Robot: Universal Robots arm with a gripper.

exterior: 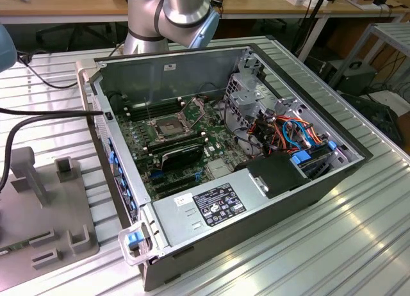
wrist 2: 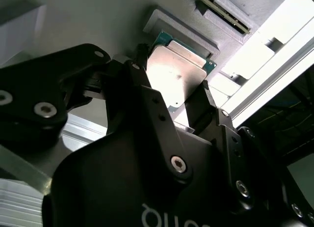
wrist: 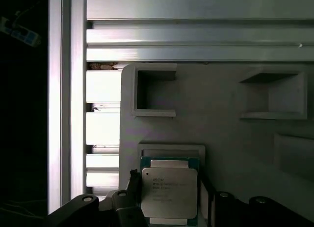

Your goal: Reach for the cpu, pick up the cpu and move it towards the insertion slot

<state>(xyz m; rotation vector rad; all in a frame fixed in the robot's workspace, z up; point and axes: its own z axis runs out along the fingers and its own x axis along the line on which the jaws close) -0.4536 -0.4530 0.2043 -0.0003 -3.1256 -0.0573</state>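
Reach looks done: the gripper (wrist 2: 172, 74) clamps the cpu (wrist: 169, 192) by two edges at its grey tray (wrist: 225, 133), the carry to the socket (exterior: 168, 125) not yet made

The cpu (wrist: 169, 197) sits within my claw's (wrist: 170, 185) span, over the fixture plate (wrist: 221, 138).
Two pockets (wrist: 154, 92) in the plate lie just past the claw; I see table rails (wrist: 196, 40) beyond them.

We spot faint print on cpu (wrist: 169, 192) lid, sticker (exterior: 218, 205) on power supply (exterior: 174, 213); we can read neither.
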